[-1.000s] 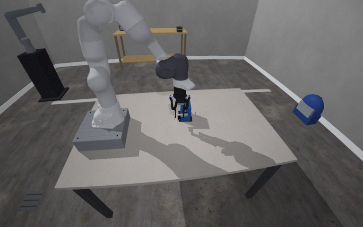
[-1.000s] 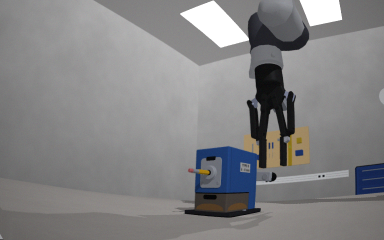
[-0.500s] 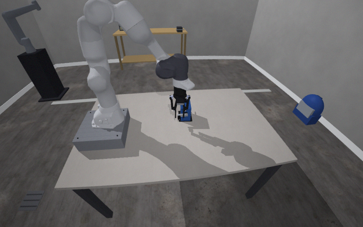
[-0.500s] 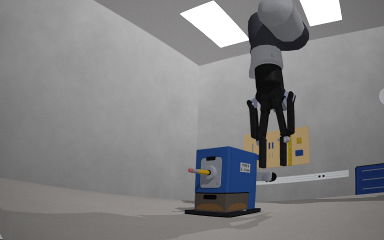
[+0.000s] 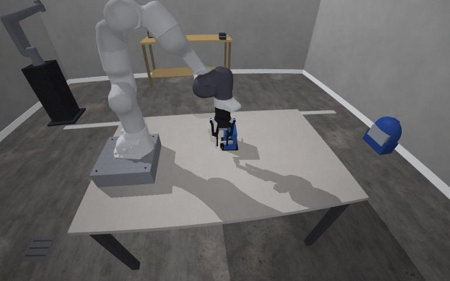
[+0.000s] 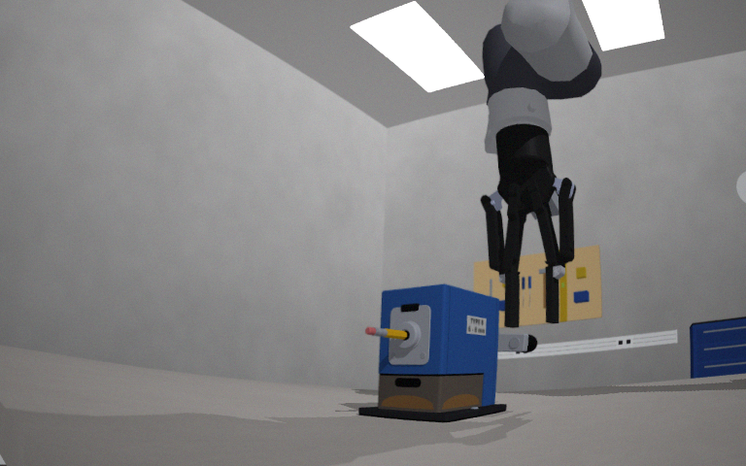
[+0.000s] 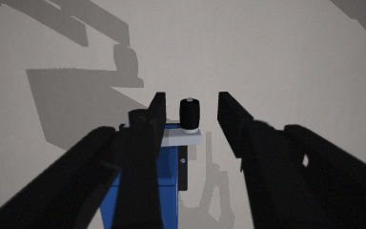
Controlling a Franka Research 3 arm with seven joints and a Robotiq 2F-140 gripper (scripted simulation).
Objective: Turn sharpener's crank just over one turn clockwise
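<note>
While hanging straight down from the arm (image 5: 118,72), pincer (image 6: 532,322) poised just above the crank handle (image 6: 520,343), fingers (image 6: 511,296) parted to a moderate gap and clasping nothing. Fingertips level with the upper half of the sharpener (image 6: 440,335) in the exterior view, a sliver of wall visible between them and the black knob below. From the wrist view, black knob (image 7: 190,115) seen side-on between the two dark fingers, nearer the one over the blue body, touching neither. Knob seated on a pale grey crank arm (image 7: 183,138) jutting from the side of the blue housing (image 7: 164,181).

Sharpener standing upright on a flat black base plate (image 6: 385,412) near the middle of the pale surface (image 5: 298,172), well apart from the arm's grey pedestal (image 5: 99,175). Brown drawer (image 6: 428,391) at the bottom of the housing, grey faceplate (image 6: 409,329) on the front with a yellow pencil (image 6: 388,333) poking out, red eraser end outward. Small white label (image 6: 475,323) on the side panel next to the faceplate.

Beyond the surface: wooden shelf unit (image 5: 145,59) against the back wall, blue domed object (image 5: 384,134) on the floor by the side wall.
</note>
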